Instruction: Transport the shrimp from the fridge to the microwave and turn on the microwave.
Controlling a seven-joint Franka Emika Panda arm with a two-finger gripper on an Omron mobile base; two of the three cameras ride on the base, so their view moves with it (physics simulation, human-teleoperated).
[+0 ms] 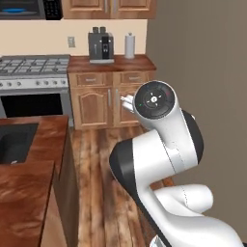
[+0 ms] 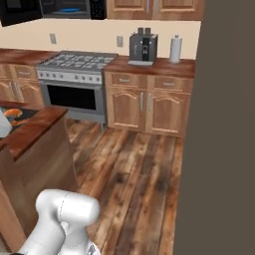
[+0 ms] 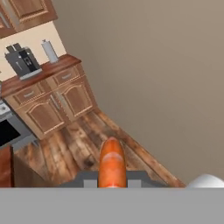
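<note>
Clamped between the gripper's point(image 3: 112, 183) two fingertips at the bottom of the hand view is the shrimp point(image 3: 112, 162), an orange-pink piece that stands up from the jaws and hides most of them (the tips themselves barely show beside it). The jaws are drawn together on it.

Behind the shrimp, that view looks down across a wooden plank floor point(image 3: 83, 146) toward a run of brown lower cabinets point(image 3: 52, 105) with a dark wooden counter on top. On that counter a black and grey coffee machine point(image 3: 22, 61) sits toward the far edge against the wall, and a white paper towel roll point(image 3: 50, 51) stands upright near the counter's right end, apart from the machine. A plain grey-brown wall point(image 3: 157, 70) takes up the right side.

From the left base view, the white arm point(image 1: 164, 144) rises folded at the lower right, its round joint cap facing the camera. The gas stove point(image 1: 34, 72) stands left of the coffee counter, and the microwave point(image 1: 30, 8), black with a blue plate glimpsed through its open door, hangs above the stove at the top left corner. A dark sink point(image 1: 17, 142) is set into the near island counter at left.

The right base view gives the same stove, counter and microwave from the other side.
</note>
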